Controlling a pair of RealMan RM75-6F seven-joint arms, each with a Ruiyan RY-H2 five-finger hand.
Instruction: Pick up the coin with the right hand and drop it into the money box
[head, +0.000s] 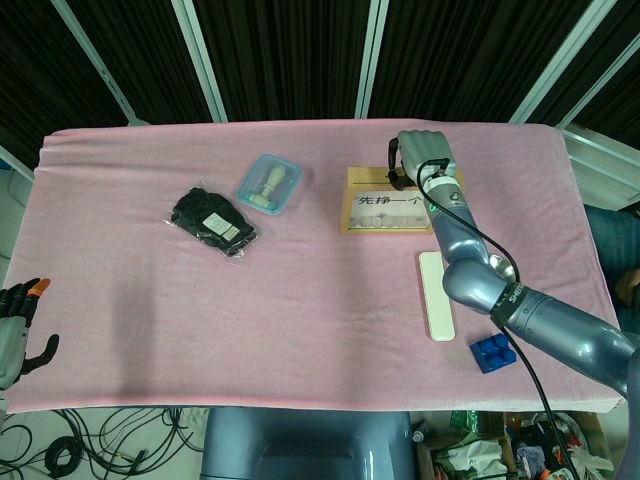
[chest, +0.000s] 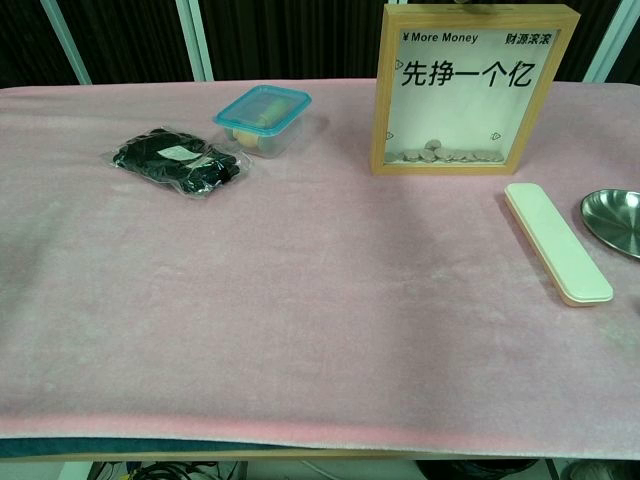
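The right hand (head: 422, 157) is seen over the wooden-framed, glass-fronted money box (chest: 474, 90), fingers curled; any coin held cannot be told. The left hand (head: 17, 325), fingers spread and empty, is found at the pink cloth's (head: 300, 300) eight o'clock edge.

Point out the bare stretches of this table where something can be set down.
The widest bare patch is the near half of the pink cloth, in front of the black packet and left of the white case. The far left corner is also bare. It is crowded around the money box, steel dish and right hand.

Pink-clothed table (chest: 300, 330) with money box (chest: 473, 90), dish (chest: 612, 220).
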